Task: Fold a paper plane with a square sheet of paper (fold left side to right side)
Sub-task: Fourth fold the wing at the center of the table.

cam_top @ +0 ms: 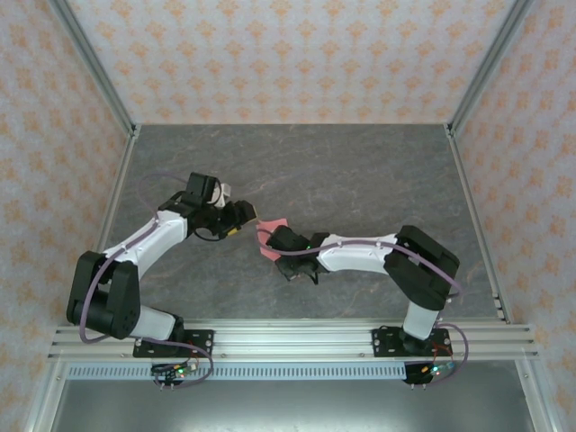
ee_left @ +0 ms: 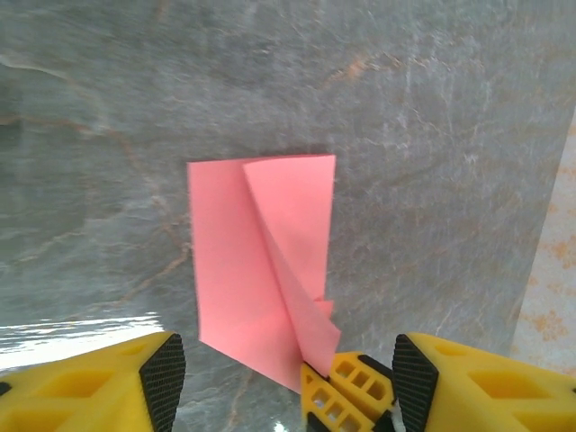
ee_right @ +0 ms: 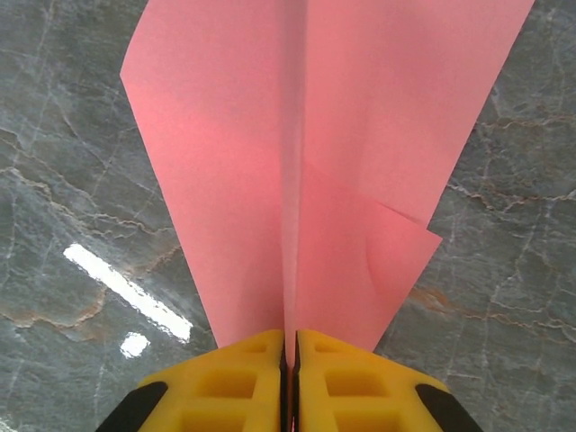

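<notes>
The salmon-pink sheet of paper [cam_top: 275, 224] lies near the table's middle, folded into a pointed paper plane shape [ee_left: 256, 261] with a raised centre crease [ee_right: 297, 135]. My right gripper [ee_right: 289, 346] is shut on the pointed end of that crease, its yellow fingers [ee_left: 355, 391] pressed together, and the wings spread to both sides. My left gripper [ee_left: 288, 382] is open. Its two black-padded fingers [ee_left: 164, 373] stand apart, touching neither the paper nor the right gripper. From above, the two grippers [cam_top: 247, 216] [cam_top: 270, 241] are a short way apart.
The grey marbled table top [cam_top: 360, 171] stretches behind and to both sides of the arms. Aluminium posts [cam_top: 108, 99] [cam_top: 477, 90] and patterned walls bound it. A metal rail [cam_top: 288, 340] carrying both arm bases runs along the near edge.
</notes>
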Controlling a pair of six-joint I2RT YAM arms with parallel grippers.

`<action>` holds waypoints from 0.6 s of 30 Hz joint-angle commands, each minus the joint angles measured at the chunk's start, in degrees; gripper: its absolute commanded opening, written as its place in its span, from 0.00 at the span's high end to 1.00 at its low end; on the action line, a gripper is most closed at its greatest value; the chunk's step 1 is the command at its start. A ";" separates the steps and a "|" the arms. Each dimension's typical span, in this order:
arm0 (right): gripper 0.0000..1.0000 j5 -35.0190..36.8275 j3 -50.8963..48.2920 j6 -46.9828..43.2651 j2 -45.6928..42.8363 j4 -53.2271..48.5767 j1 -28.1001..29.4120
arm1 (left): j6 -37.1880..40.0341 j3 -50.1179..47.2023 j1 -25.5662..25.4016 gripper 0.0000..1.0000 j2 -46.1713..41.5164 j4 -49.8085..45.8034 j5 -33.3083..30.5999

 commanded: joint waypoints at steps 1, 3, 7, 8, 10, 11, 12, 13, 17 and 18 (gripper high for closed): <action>0.89 -5.39 0.23 1.68 -0.58 0.22 -1.59 | 1.28 -2.41 1.26 0.37 -1.04 -1.65 0.07; 0.89 -7.82 -0.13 2.03 -0.94 0.75 -2.63 | 0.96 -3.89 1.14 0.42 -0.97 0.34 1.73; 0.89 -12.18 -1.00 2.98 -1.04 2.19 -4.37 | 0.34 -6.80 0.22 0.51 -0.76 3.58 3.81; 0.89 -12.94 -1.19 3.22 -1.04 2.52 -4.75 | 0.27 -7.18 -0.40 0.52 -0.66 4.24 4.05; 0.89 -14.70 -1.94 3.90 -1.09 3.40 -5.68 | -0.12 -7.64 -2.11 0.54 0.02 5.37 4.04; 0.90 -15.68 -2.31 4.22 -1.25 3.81 -6.18 | -0.37 -7.77 -2.86 0.54 0.47 5.97 4.03; 0.90 -16.58 -2.74 4.62 -1.30 4.41 -6.66 | -0.79 -7.77 -3.82 0.54 1.07 6.79 4.01; 0.90 -17.49 -3.16 4.95 -1.47 4.83 -7.18 | -1.29 -7.74 -4.78 0.55 1.91 7.86 4.10; 0.90 -20.49 -4.66 6.22 -1.78 6.38 -8.67 | -2.77 -6.62 -7.66 0.59 5.72 10.50 3.67; 0.90 -20.99 -5.10 6.55 -1.87 6.73 -8.90 | -3.12 -6.16 -8.29 0.60 6.81 11.18 3.58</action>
